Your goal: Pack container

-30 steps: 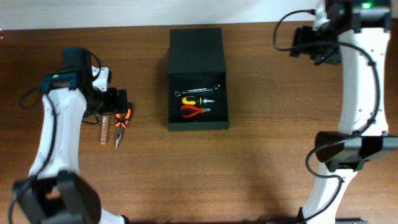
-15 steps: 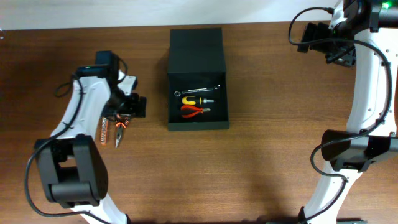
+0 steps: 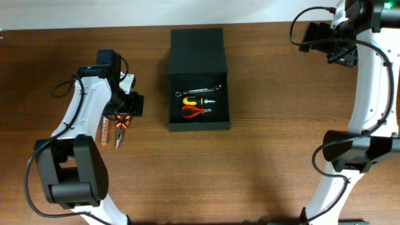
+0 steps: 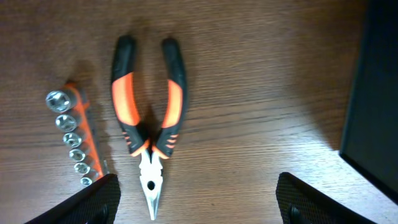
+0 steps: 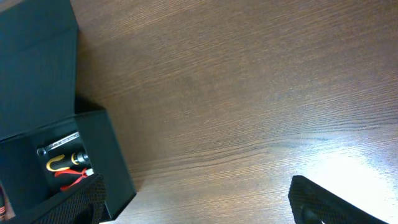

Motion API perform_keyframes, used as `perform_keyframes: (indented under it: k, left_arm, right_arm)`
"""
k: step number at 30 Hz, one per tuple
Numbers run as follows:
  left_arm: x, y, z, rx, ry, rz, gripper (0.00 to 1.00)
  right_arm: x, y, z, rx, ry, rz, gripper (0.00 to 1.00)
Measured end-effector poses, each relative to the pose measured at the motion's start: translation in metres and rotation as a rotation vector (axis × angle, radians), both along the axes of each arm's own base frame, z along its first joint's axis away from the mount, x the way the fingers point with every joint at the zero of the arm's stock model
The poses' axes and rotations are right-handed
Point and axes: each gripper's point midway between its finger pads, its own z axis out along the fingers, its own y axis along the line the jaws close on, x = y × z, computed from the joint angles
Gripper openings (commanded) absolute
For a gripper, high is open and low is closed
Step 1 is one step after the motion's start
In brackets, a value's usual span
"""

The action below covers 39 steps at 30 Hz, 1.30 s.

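Pliers (image 4: 149, 146) lie under the left gripper (image 4: 196, 196), its fingers (image 4: 99, 202) spread wide and empty, seemingly to straddle them for a lift into the open container (image 3: 199, 125) nearby, which already holds tools (image 3: 197, 103), while the right gripper (image 5: 198, 202), equally wide and empty, hangs well clear.

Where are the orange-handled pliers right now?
The pliers lie on the table left of the container, beside the socket rail, beneath the left hand in the overhead view.
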Motion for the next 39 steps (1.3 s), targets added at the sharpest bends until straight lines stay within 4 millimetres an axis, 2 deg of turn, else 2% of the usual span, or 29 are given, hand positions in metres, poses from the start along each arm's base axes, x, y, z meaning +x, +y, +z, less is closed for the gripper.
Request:
perform_keyframes:
  k: [3, 10, 13, 20, 25, 34, 39]
  left_arm:
    - [-0.002, 0.008, -0.009, -0.001, 0.026, 0.022, 0.83]
    - [-0.01, 0.016, -0.047, 0.015, 0.135, 0.04, 0.84]
    - [-0.011, 0.019, -0.055, 0.029, 0.157, 0.04, 0.84]
    - [-0.012, 0.031, -0.058, 0.042, 0.161, 0.072, 0.84]
    - [-0.017, 0.041, -0.069, 0.036, 0.196, 0.101, 0.84]
    - [-0.019, 0.04, -0.074, 0.022, 0.209, 0.091, 0.84]
    - [-0.018, 0.04, -0.074, 0.021, 0.209, 0.058, 0.79]
  right_arm:
    - [0.0, 0.0, -0.001, -0.001, 0.002, -0.001, 0.93]
    - [-0.003, 0.0, -0.004, 0.0, 0.026, -0.002, 0.93]
    - [-0.004, 0.0, -0.005, 0.001, 0.028, -0.002, 0.93]
    - [-0.004, 0.0, -0.005, 0.001, 0.028, -0.002, 0.93]
    - [-0.004, 0.0, -0.005, 0.001, 0.028, -0.002, 0.92]
    - [-0.004, 0.0, -0.005, 0.001, 0.028, -0.002, 0.92]
    - [-0.004, 0.0, -0.005, 0.001, 0.028, -0.002, 0.92]
